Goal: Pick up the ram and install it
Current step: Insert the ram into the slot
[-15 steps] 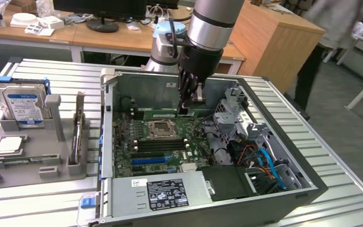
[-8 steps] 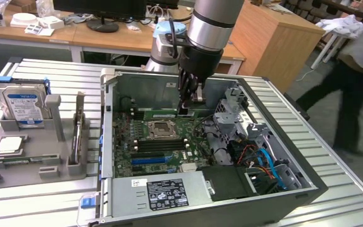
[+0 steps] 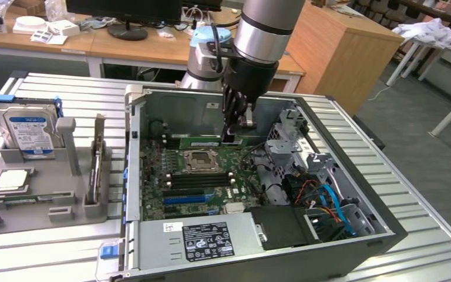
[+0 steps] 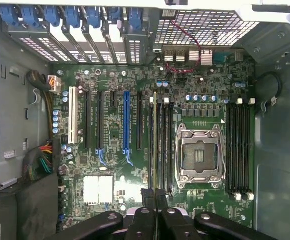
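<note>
Closest to the wrist camera, the end effector (image 4: pixel 153 194) was clenched, its two dark fingers (image 4: pixel 145 200) pressed together on the ram (image 4: pixel 154 135). Nothing separated the two: the stick sat in the grip itself, seen edge-on as a thin pale-green strip running straight out from between the fingertips. Its long axis ran parallel to the black memory slots (image 4: pixel 163 145) on the motherboard (image 4: pixel 112 137). It pointed toward the rear wall of the computer case (image 4: pixel 20 100), where the blue card clips (image 4: pixel 72 17) stood. It was held on edge, its contact edge probably facing down at the board.

The strip lay over the bank of slots between the blue expansion slot (image 4: pixel 126 122) and the processor socket (image 4: pixel 199 150), on the side of that bank away from the socket. It hung above the slots and had not entered one.

In the exterior view the single arm reached down into the open case, which lay on its side on the slatted worktop (image 3: pixel 425 194). Toward the worktop's edge at the exterior view's left, a grey tray (image 3: pixel 30 202) carried a hard drive (image 3: pixel 26 126), well apart from the ram.
</note>
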You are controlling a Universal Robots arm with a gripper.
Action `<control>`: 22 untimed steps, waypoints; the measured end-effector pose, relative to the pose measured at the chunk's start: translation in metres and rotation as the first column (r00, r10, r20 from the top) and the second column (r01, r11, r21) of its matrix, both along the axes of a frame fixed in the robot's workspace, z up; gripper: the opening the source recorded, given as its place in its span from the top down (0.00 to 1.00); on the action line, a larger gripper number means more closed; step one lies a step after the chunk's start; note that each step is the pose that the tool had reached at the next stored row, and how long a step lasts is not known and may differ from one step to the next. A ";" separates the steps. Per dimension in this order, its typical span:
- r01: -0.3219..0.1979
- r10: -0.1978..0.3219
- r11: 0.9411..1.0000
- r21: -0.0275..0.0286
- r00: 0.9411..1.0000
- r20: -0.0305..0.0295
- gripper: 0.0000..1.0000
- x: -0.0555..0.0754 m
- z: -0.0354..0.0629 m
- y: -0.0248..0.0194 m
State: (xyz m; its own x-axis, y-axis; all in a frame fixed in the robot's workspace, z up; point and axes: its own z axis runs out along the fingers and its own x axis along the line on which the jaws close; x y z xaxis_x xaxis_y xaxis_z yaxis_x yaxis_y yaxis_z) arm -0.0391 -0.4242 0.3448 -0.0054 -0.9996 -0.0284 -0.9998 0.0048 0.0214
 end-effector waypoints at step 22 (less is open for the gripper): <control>0.000 0.000 1.000 0.000 1.000 0.000 0.88 0.000 -0.0055 -0.0056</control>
State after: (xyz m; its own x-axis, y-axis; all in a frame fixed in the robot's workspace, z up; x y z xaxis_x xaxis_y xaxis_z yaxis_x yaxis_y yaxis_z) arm -0.0391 -0.4298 0.3392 -0.0053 -0.9996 -0.0288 -0.9998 0.0047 0.0213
